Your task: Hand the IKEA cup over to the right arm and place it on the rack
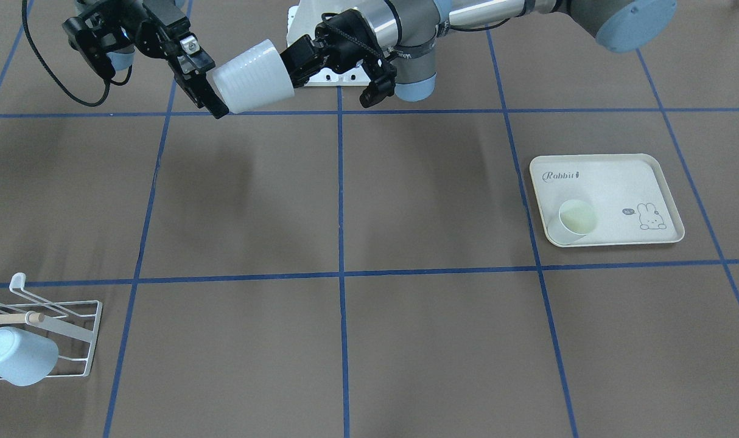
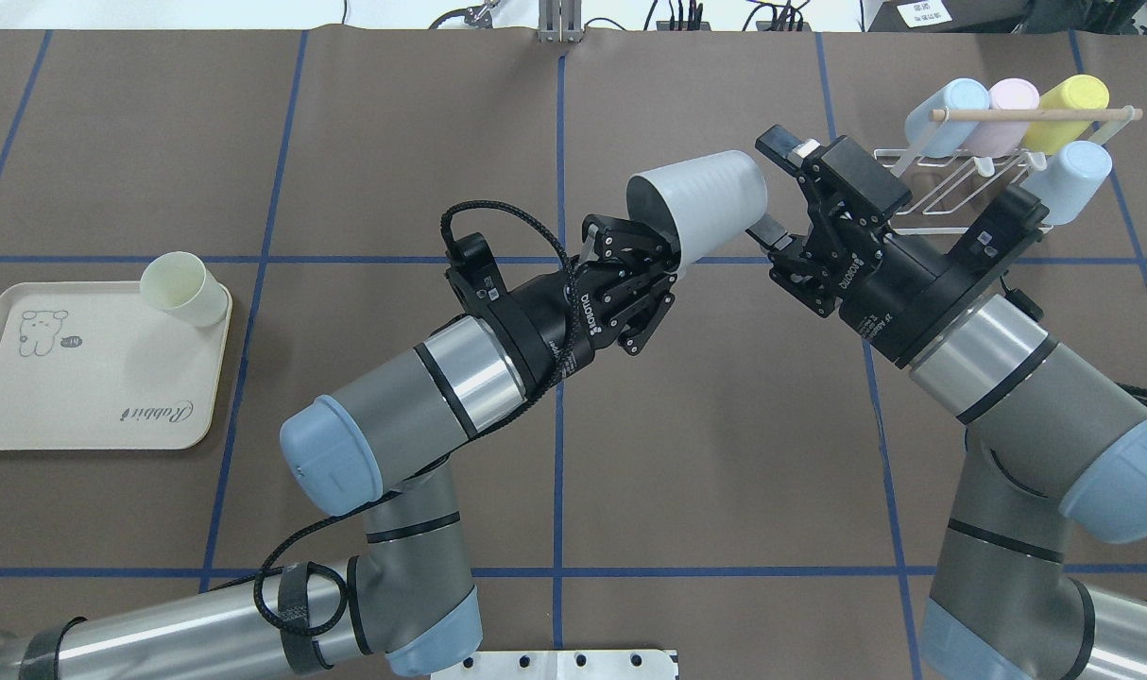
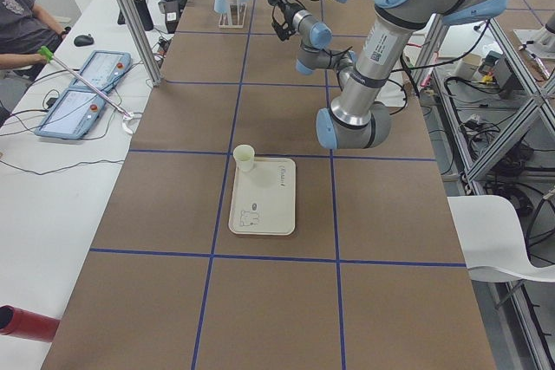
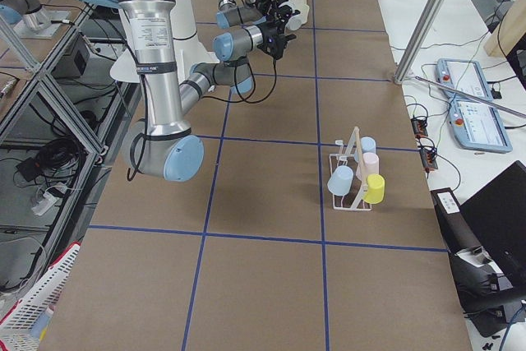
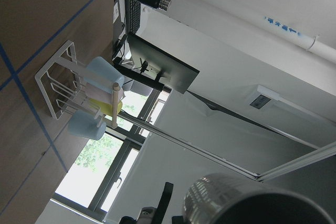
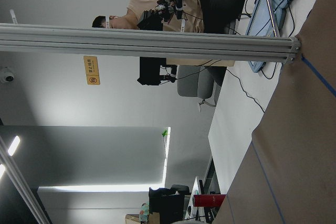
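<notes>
The IKEA cup, pale grey-white, hangs on its side in the air above the table, at the upper left in the front view. My left gripper is shut on its rim, one finger inside the mouth. My right gripper is open, and its two fingers straddle the cup's closed base from the other side; I cannot tell whether they touch it. The white wire rack stands behind my right arm and carries blue, pink and yellow cups on its prongs, under a wooden dowel.
A cream rabbit-print tray lies at my far left with a pale yellow cup standing on its corner. Blue tape lines grid the brown table. A person sits at a side desk with tablets.
</notes>
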Robot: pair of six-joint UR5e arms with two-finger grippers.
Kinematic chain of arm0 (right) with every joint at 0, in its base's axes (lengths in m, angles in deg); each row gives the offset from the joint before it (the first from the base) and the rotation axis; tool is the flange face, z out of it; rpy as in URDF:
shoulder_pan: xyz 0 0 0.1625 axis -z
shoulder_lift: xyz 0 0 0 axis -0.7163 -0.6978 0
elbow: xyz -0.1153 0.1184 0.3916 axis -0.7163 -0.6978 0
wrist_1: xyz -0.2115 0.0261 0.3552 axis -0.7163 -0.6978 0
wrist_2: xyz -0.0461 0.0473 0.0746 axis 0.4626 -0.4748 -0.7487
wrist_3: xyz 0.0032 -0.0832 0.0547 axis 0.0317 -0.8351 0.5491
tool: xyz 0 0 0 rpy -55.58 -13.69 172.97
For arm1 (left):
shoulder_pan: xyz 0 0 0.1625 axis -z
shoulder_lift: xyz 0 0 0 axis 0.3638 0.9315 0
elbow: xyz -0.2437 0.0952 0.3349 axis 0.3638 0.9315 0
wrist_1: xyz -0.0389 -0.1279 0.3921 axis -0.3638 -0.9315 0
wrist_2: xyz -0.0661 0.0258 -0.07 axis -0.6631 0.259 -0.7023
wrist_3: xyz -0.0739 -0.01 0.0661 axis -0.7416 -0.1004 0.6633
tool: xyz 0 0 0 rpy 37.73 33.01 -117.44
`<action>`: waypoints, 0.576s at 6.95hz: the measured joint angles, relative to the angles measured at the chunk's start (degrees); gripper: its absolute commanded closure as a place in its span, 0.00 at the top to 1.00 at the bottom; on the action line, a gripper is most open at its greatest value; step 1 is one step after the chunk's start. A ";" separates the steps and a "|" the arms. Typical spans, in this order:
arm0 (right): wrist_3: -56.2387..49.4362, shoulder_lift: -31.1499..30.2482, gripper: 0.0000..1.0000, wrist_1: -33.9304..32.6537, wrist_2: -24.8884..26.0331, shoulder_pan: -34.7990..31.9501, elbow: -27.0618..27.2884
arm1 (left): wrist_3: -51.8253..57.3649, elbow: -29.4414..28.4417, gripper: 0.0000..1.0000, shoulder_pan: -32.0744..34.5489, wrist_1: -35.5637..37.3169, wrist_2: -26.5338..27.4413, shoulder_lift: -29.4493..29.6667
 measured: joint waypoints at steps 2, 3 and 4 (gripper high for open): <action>0.04 0.07 1.00 0.00 0.00 0.00 -0.02 | 0.00 -1.07 0.00 -0.05 0.04 0.03 1.13; 0.05 0.10 1.00 0.00 0.00 0.00 -0.02 | 0.00 -1.33 0.00 -0.17 0.07 0.04 1.46; 0.05 0.12 1.00 0.00 0.00 0.00 -0.02 | 0.00 -1.43 0.00 -0.32 0.12 0.04 1.67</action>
